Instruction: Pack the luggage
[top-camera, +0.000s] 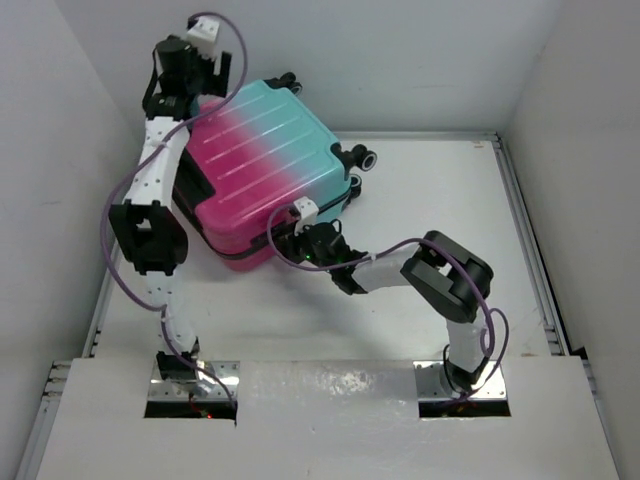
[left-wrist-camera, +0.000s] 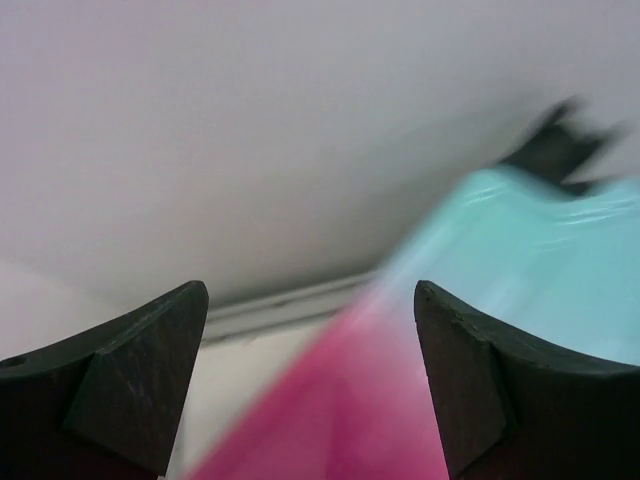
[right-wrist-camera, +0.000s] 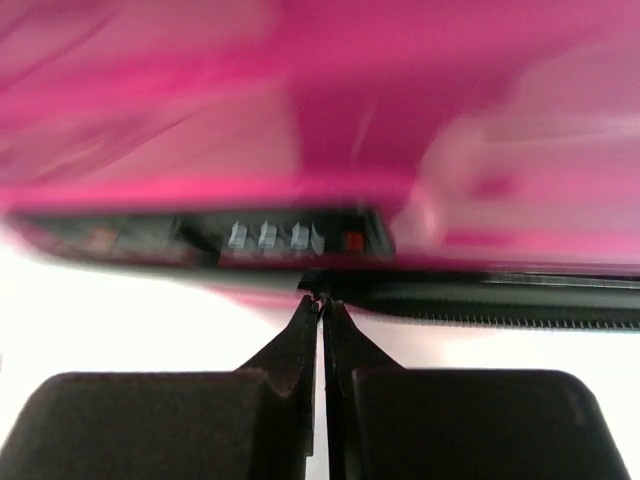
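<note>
The luggage (top-camera: 265, 150) lies flat with its lid down at the back left of the table, its ribbed shell fading from pink to turquoise. My left gripper (top-camera: 212, 98) hovers over its far left corner. In the left wrist view that gripper (left-wrist-camera: 310, 300) is open, nothing between its fingers, and the luggage (left-wrist-camera: 520, 240) blurs past below. My right gripper (top-camera: 284, 242) is at the near pink edge. There the right gripper (right-wrist-camera: 322, 300) is shut, tips at the zipper (right-wrist-camera: 500, 305) just under the combination lock (right-wrist-camera: 290, 238). Whether a zipper pull is pinched is unclear.
White walls close in the table (top-camera: 430, 200) at the back and on both sides. The luggage's black wheels (top-camera: 362, 157) stick out to the right. A metal rail (top-camera: 530, 240) runs along the table's right edge. The right arm's elbow (top-camera: 450, 272) is raised at the front right.
</note>
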